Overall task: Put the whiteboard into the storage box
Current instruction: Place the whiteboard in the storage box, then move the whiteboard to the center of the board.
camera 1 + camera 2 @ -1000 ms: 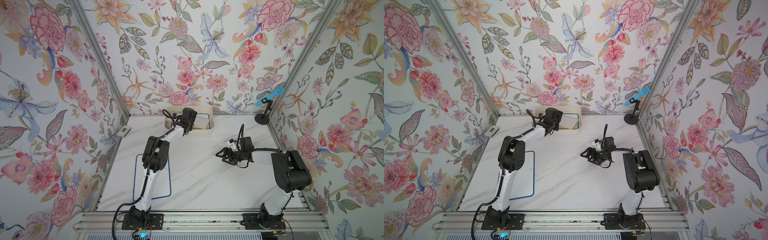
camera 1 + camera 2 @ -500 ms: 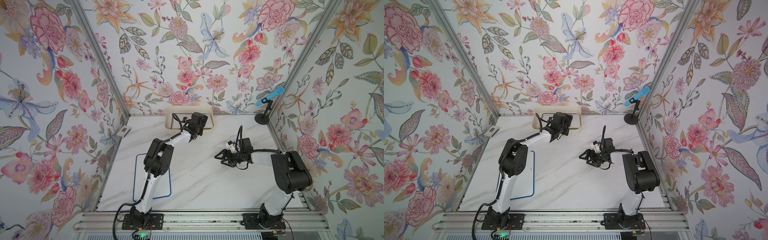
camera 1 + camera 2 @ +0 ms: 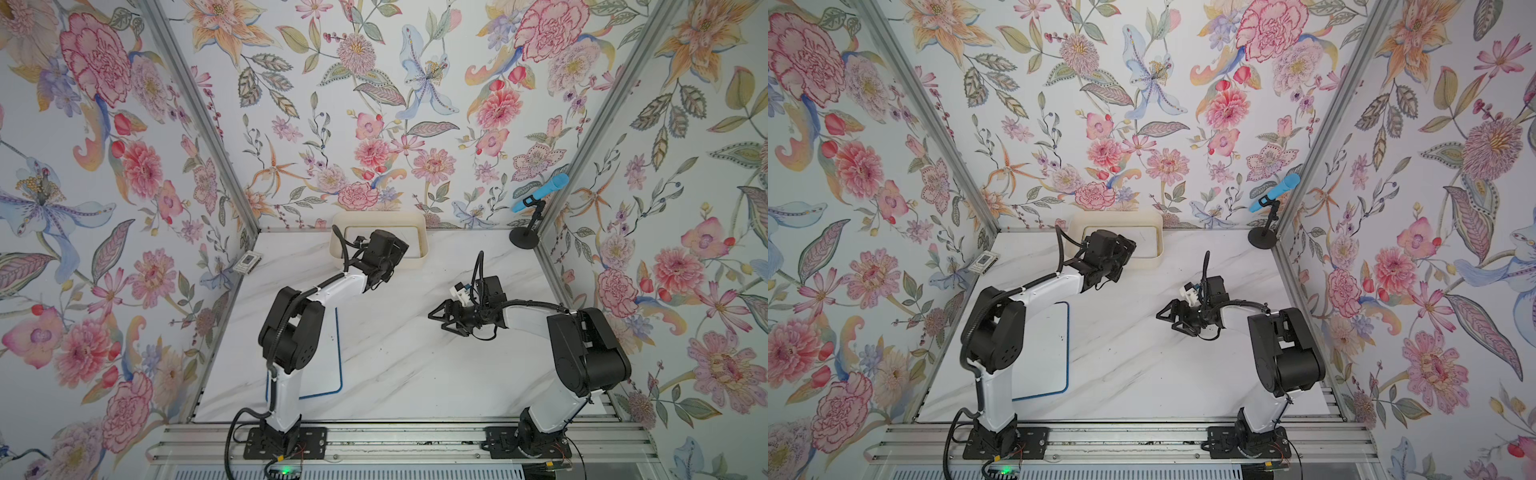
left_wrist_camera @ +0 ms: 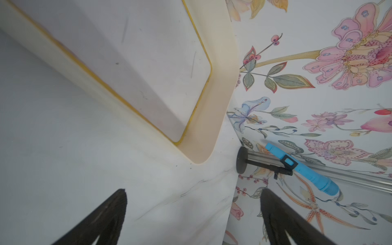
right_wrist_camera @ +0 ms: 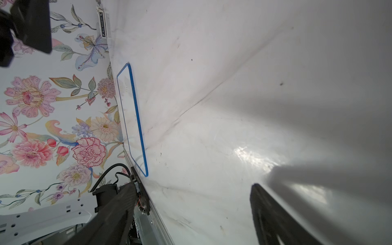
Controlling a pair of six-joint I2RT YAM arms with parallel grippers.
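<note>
1. Left edge of the bench (image 3: 415,374), toward the back: a small card (image 3: 248,262) lies flat right by the wall. It has print on it, but it's way too small to read.
2. Front left corner: the blue board (image 3: 326,365) lies flat on the bench, so not in the box. It's well apart from the box. The left arm (image 3: 291,332) stands right over it and hides its left part in both top views. The right wrist view shows its blue rim clearly (image 5: 130,118).
3. The left gripper (image 4: 193,191) reaches to the back and hangs at the near side of the box. Its fingers are spread wide and it's empty, with only bare bench showing between them in the left wrist view.
4. Middle of the back edge: the cream box (image 3: 376,217) sits against the back wall. Inside, a yellow board (image 4: 148,63) lies flat and covers pretty much the whole floor. It has a few faint pen strokes, nothing you could read as words.
5. Right of centre: the right gripper (image 3: 440,322) sits low over the bench and points left. Its fingers are wide apart too, and it's empty. It's well away from both boards.
6. Back right corner: a blue mic (image 3: 540,193) sits tilted in a black stand (image 3: 524,240). The stand's round base is on the bench.
</note>
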